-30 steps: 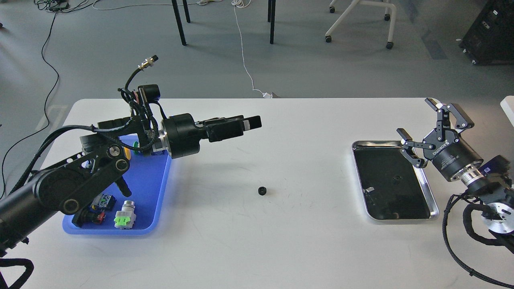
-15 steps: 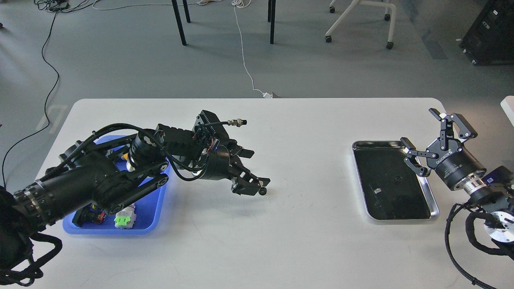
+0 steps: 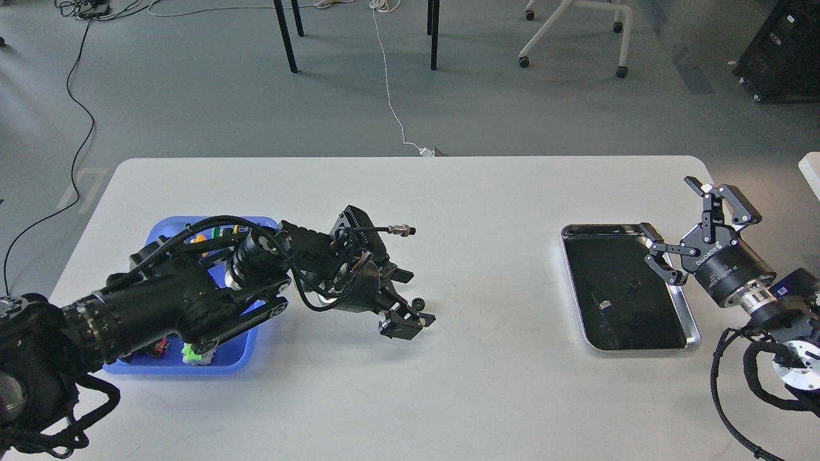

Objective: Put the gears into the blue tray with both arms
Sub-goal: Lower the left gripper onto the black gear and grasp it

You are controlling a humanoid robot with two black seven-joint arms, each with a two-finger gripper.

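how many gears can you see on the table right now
2. One gear lies on the white table by the left gripper; another gear sits in the steel tray. Others may be hidden.

You can read only one piece of lettering here: white characters printed along the black cylindrical body of the right pincer (image 3: 684,235), just below its two claws. They run along the barrel at a slant and appear upside down from your viewpoint; the larger word looks like "ROBOTIQ", with a small round logo mark beside it. Next to it sits a second, finer line of white print, too small for you to make out. Nothing else carries legible writing: no label, number or sign that you could read shows anywhere else in the view.
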